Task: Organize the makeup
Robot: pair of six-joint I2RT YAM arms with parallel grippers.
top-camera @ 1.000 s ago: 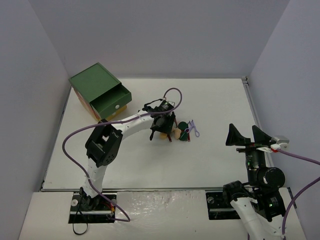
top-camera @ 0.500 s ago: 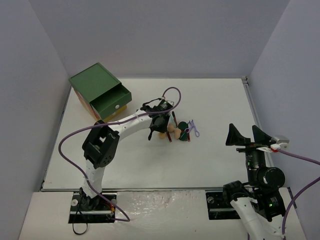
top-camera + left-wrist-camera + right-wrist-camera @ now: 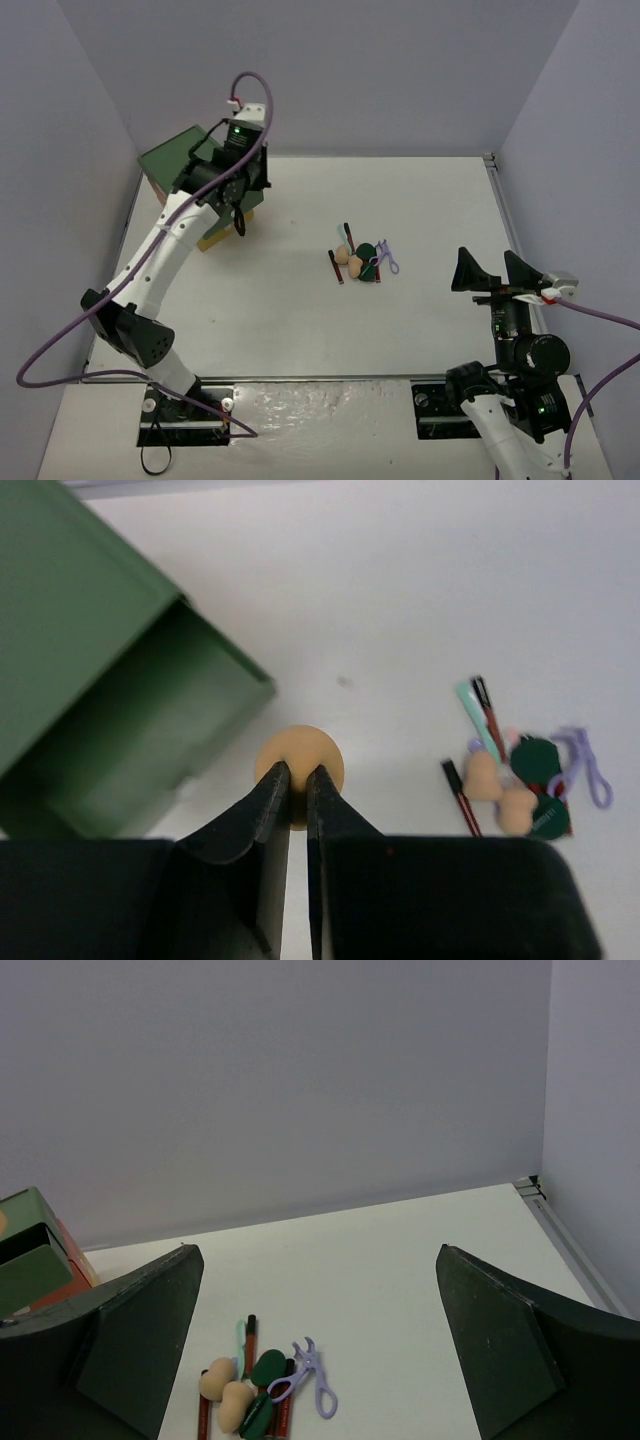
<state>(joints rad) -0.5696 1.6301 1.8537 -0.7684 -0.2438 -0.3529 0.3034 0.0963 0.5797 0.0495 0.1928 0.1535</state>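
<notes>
The left gripper (image 3: 298, 772) points down beside the green box (image 3: 183, 160) at the far left of the white table (image 3: 300, 330). Its two black fingers (image 3: 262, 808) are squeezed almost together. They pinch a tan sponge (image 3: 300, 746) between their tips. The sponge is round like an egg. In the left wrist view it shows just beside the front corner of the open drawer (image 3: 150, 740), with white table behind it. It hangs well above the table. The drawer sticks out of the box and is green inside.

The other makeup lies in a small pile near the middle of the table, well apart from the box. Two more tan sponges (image 3: 355, 266) lie there, touching each other. A dark red stick (image 3: 336, 267) lies just to the left of them. Another stick (image 3: 348, 232) and a thin teal tool (image 3: 342, 237) lie side by side at the far end of the pile. A dark green round piece (image 3: 367, 250) sits to the right of the sponges. A purple tool (image 3: 389, 258) with loops like little scissors lies at the right edge of the pile.

The right gripper (image 3: 492, 272) is at the near right side of the table, well away from the pile. Its jaws stand wide apart and hold nothing. In the right wrist view the pile shows low down between the two fingers.
</notes>
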